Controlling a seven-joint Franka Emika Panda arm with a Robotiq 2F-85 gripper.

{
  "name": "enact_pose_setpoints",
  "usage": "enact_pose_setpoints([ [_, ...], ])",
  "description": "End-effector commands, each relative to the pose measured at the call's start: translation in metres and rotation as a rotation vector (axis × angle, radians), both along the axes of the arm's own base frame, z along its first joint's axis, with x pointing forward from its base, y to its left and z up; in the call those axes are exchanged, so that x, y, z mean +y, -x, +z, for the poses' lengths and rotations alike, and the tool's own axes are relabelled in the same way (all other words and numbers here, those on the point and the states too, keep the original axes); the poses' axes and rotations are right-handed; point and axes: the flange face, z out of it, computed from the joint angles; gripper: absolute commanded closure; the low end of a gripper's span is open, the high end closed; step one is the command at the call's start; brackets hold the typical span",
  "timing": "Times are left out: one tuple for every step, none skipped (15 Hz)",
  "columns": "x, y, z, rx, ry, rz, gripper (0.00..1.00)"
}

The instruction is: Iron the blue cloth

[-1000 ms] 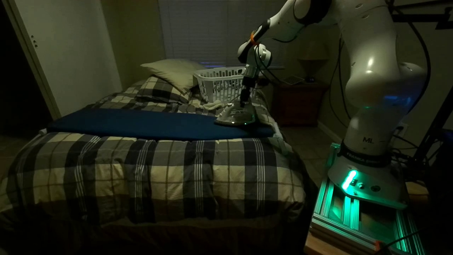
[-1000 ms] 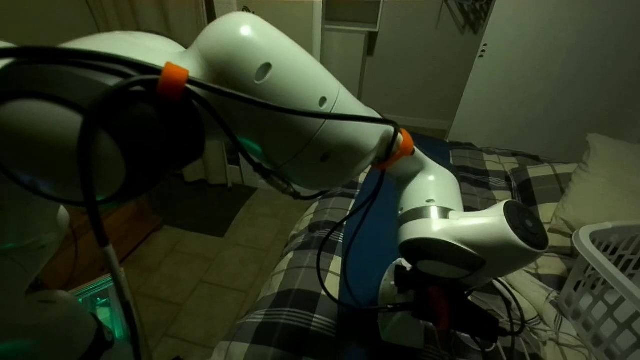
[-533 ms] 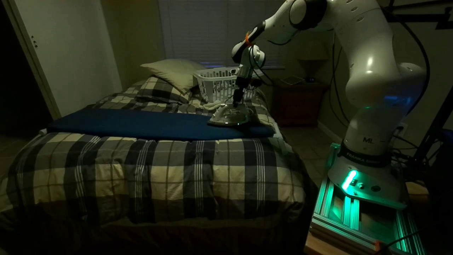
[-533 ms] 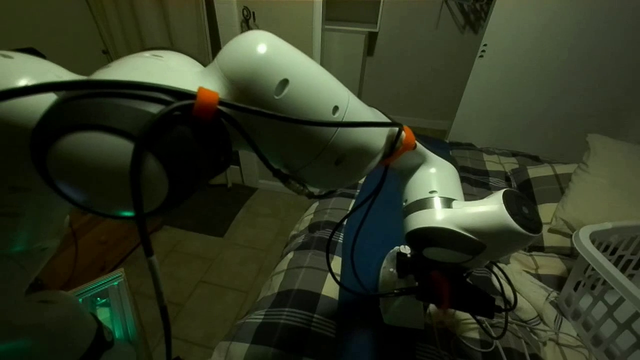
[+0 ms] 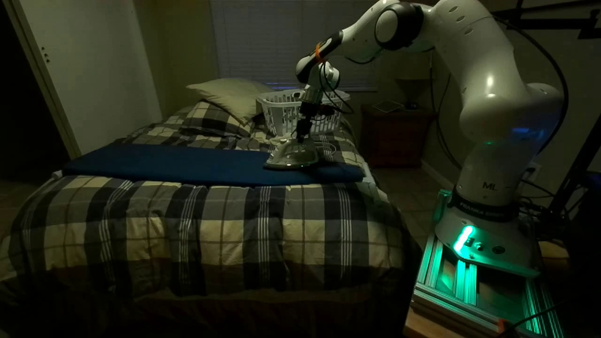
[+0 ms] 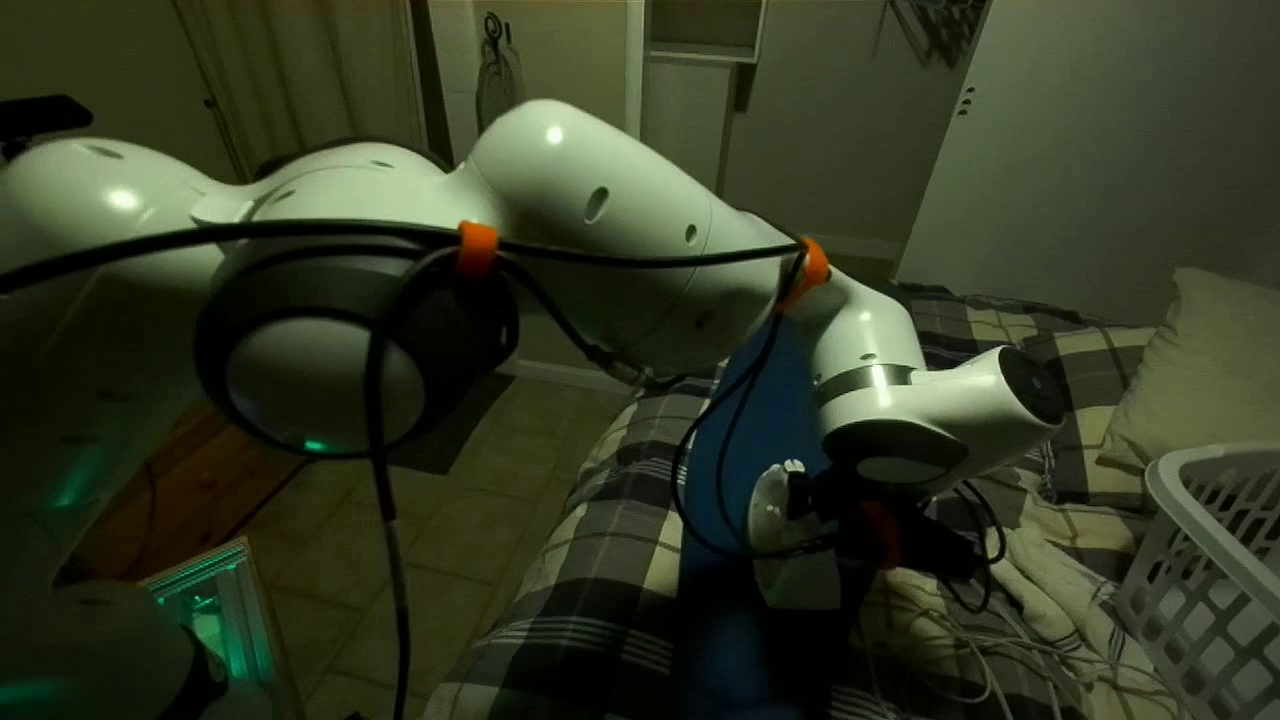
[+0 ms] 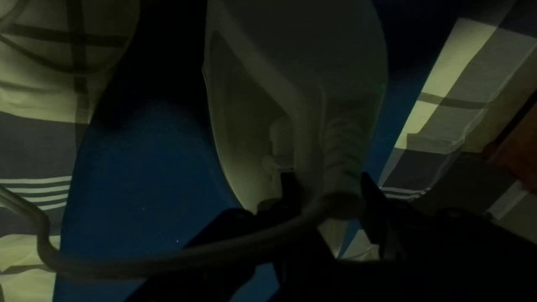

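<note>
The blue cloth (image 5: 178, 164) lies flat across the bed in both exterior views (image 6: 780, 425) and under the iron in the wrist view (image 7: 147, 188). A pale iron (image 5: 291, 157) rests on the right part of the cloth in an exterior view; it also shows in an exterior view (image 6: 797, 580) and from above in the wrist view (image 7: 251, 105). My gripper (image 7: 327, 188) has its dark fingers on both sides of the iron's handle and is shut on it. The gripper also shows above the iron in an exterior view (image 5: 301, 137). The iron's soleplate is hidden.
A plaid bedspread (image 5: 225, 230) covers the bed. A white laundry basket (image 5: 281, 112) stands behind the iron, near a pale pillow (image 5: 235, 96). The iron's cord (image 7: 138, 264) trails past my fingers and lies loose on the bed (image 6: 985, 670). A nightstand (image 5: 399, 136) stands beyond the bed.
My gripper and the iron have slid along the cloth, leftward in an exterior view, away from the robot base and toward the cloth's middle. The cloth has not visibly moved.
</note>
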Motion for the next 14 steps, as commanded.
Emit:
enact_pose_setpoints([
  [0.01, -0.023, -0.015, 0.003, -0.013, 0.044, 0.86],
  [0.008, -0.024, -0.016, 0.006, -0.014, 0.045, 0.86],
  [0.006, -0.024, -0.016, 0.009, -0.016, 0.045, 0.86],
  [0.004, -0.021, -0.018, 0.017, -0.022, 0.038, 0.86],
  [0.001, -0.018, -0.017, 0.022, -0.021, 0.034, 0.86],
  [-0.003, -0.012, -0.015, 0.028, -0.021, 0.021, 0.86],
  [-0.004, -0.006, -0.014, 0.034, -0.022, 0.01, 0.86],
  [-0.005, 0.0, -0.013, 0.039, -0.022, -0.001, 0.86],
  [-0.006, 0.004, -0.012, 0.045, -0.024, -0.009, 0.86],
  [-0.008, 0.011, -0.012, 0.055, -0.028, -0.016, 0.86],
  [-0.011, 0.017, -0.011, 0.06, -0.027, -0.026, 0.86],
  [-0.014, 0.022, -0.01, 0.065, -0.03, -0.038, 0.86],
  [-0.017, 0.028, -0.008, 0.071, -0.029, -0.048, 0.86],
  [-0.021, 0.033, -0.006, 0.075, -0.023, -0.062, 0.86],
])
